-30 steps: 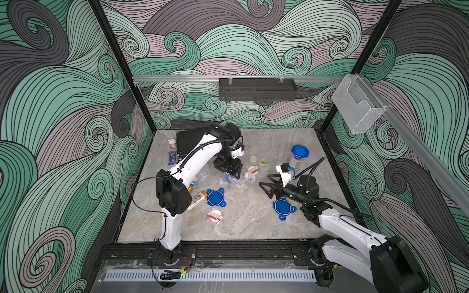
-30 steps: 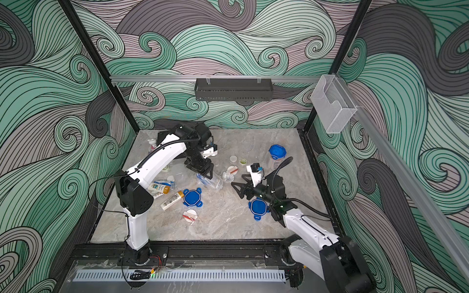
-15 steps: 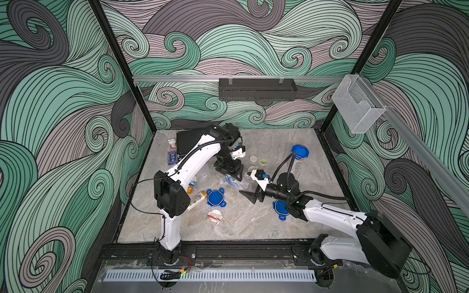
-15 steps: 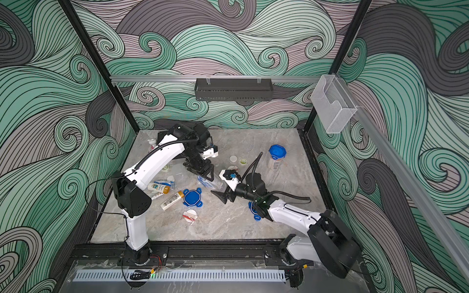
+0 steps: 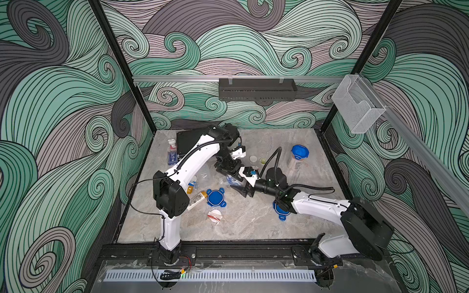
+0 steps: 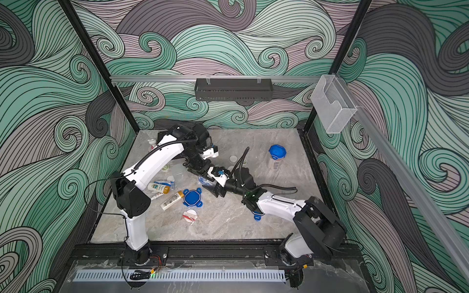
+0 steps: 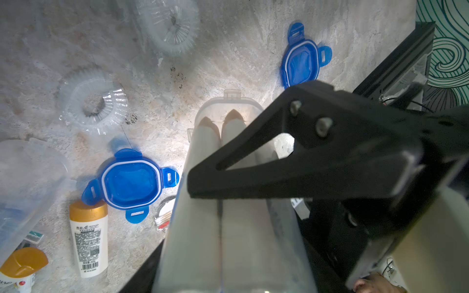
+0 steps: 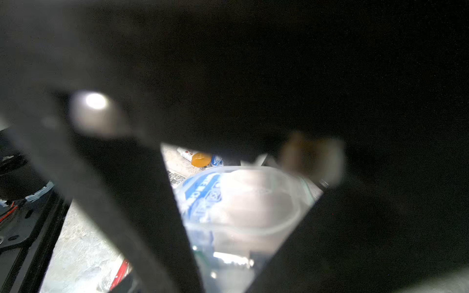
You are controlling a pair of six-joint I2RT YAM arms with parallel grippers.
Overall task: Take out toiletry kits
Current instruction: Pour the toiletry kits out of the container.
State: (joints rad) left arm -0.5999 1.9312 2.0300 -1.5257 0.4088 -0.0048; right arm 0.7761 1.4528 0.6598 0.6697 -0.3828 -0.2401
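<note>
The left gripper (image 5: pixel 229 175) gripped a clear tub (image 7: pixel 229 106) near the middle of the table (image 5: pixel 253 223), with a kit's blue pouch (image 8: pixel 200 200) inside. The right gripper (image 5: pixel 243 190) was at the tub's mouth, jaws spread. Next it likely needed to close on the tub itself and hold it.

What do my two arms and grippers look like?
The left arm and right arm have white shells, black joints and black corrugated cables. The left gripper and right gripper are black with white camera mounts; the right's fingers are triangular frames.
</note>
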